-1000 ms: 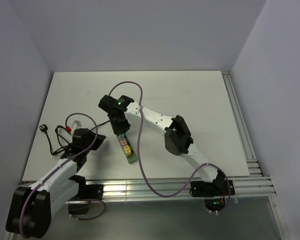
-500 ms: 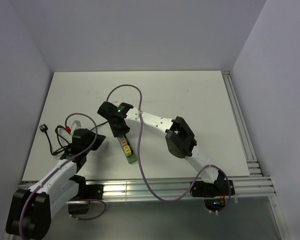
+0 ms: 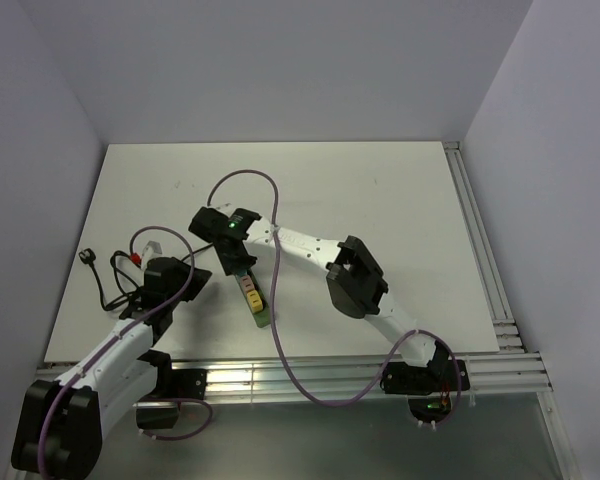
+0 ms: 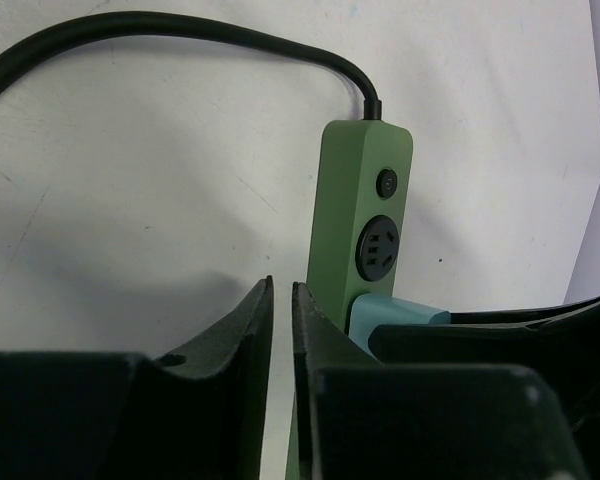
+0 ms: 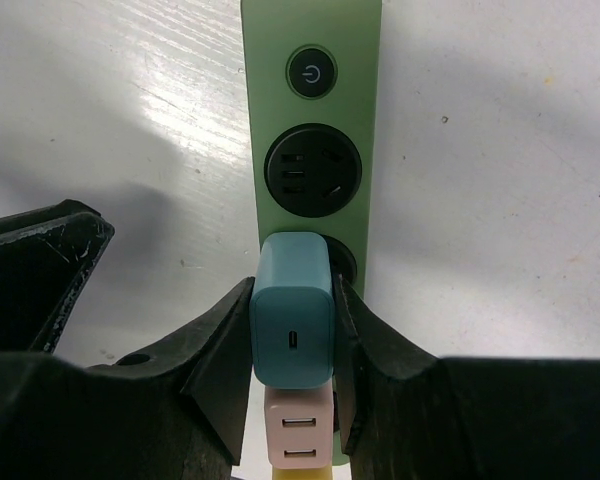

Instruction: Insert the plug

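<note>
A green power strip (image 3: pixel 254 297) lies on the white table, with a pink plug (image 5: pixel 300 440) and a yellow one below it plugged in. My right gripper (image 5: pixel 292 300) is shut on a teal plug (image 5: pixel 292 325) and holds it over the socket just above the pink plug; how deep it sits cannot be told. One free socket (image 5: pixel 313 170) and the power button lie beyond it. In the top view the right gripper (image 3: pixel 238 260) is over the strip's far end. My left gripper (image 4: pixel 280 290) is shut and empty, just left of the strip (image 4: pixel 365 180), beside the teal plug (image 4: pixel 395 315).
The strip's black cable (image 4: pixel 180 25) curves away to the left. A black cable tangle with a plug (image 3: pixel 90 258) and a small red part (image 3: pixel 138 258) lie at the left edge. Purple arm cables loop above the table (image 3: pixel 250 178). An aluminium rail (image 3: pixel 480 250) runs along the right side.
My right wrist has lowered slightly over the strip with the teal plug. The left arm has stayed put.
</note>
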Robot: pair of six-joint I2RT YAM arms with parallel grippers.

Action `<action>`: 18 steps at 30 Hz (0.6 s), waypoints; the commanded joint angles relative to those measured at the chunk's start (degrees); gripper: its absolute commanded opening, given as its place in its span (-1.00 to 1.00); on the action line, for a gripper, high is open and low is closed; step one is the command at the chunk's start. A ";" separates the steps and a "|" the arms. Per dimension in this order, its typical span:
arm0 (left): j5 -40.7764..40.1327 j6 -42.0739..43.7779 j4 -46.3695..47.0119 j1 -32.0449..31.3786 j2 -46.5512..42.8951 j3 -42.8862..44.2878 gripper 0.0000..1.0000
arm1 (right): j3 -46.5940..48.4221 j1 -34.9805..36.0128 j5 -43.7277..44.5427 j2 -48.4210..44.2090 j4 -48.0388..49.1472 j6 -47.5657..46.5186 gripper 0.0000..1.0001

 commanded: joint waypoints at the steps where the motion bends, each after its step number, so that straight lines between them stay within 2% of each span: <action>1: 0.11 -0.02 -0.91 -0.05 -1.61 2.45 -0.60 | -3.88 -0.04 1.31 10.01 -4.10 1.41 -1.00; 4: 0.64 -0.29 -1.88 -0.05 -3.01 2.63 -0.50 | -4.84 0.04 1.39 7.99 -2.35 2.03 -1.00; 9: 0.47 -0.73 -3.64 -0.05 -5.83 3.15 -0.48 | -6.16 0.74 1.66 8.77 -1.47 3.43 -1.00; 15: -0.76 -0.82 -8.65 -0.05 -9.96 3.42 -0.48 | -20.11 1.19 -0.01 6.85 6.87 4.75 -1.00; 18: -0.77 -1.43 -8.65 -0.05 -11.45 2.89 -0.44 | -21.46 1.19 0.43 7.45 8.38 4.49 -1.00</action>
